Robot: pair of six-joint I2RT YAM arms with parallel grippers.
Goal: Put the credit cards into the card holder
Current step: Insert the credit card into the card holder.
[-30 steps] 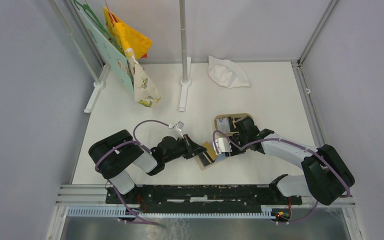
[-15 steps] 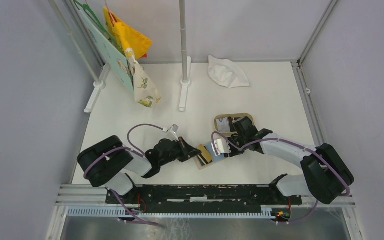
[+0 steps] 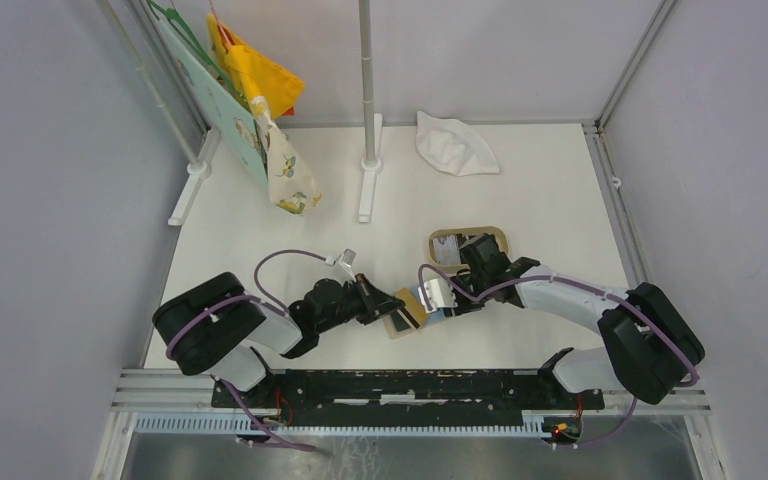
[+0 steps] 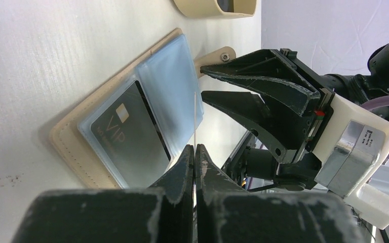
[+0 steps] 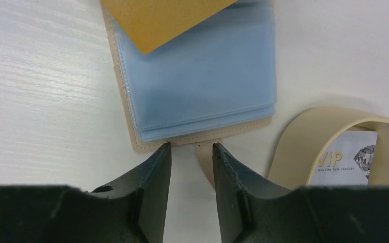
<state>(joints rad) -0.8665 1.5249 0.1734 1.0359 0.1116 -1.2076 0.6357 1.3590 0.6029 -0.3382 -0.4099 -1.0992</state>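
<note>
- At the near middle of the table [image 5: 30,76], the card holder [image 4: 169,83] lies open with its light blue lining up; from overhead it is largely covered by the two grippers.
- In the right wrist view the holder's far half is cut off by the frame's top edge.
- The orange card [image 5: 157,17] is seen there only as a corner over the 12 o'clock part of the lining; whether it is touching a pocket cannot be told.
- The left gripper [image 4: 195,152] is pinched tight on that card, which appears from the left wrist only as a thin edge-on line.
- A black card [image 4: 129,139] is seated in the pocket at the holder's 8 o'clock end.
- In the left wrist view the holder's long axis runs from about 8 o'clock to 2 o'clock, with the strap tab [image 5: 204,157] at the 2 o'clock end.
- The right gripper [image 5: 190,152] is held with its jaws apart on either side of that tab, not clamped on it.
- At 4 o'clock of the holder in the right wrist view, a tan tray [image 5: 296,129] is partly cut off, a grey-white card [image 5: 342,162] lying inside.
</note>
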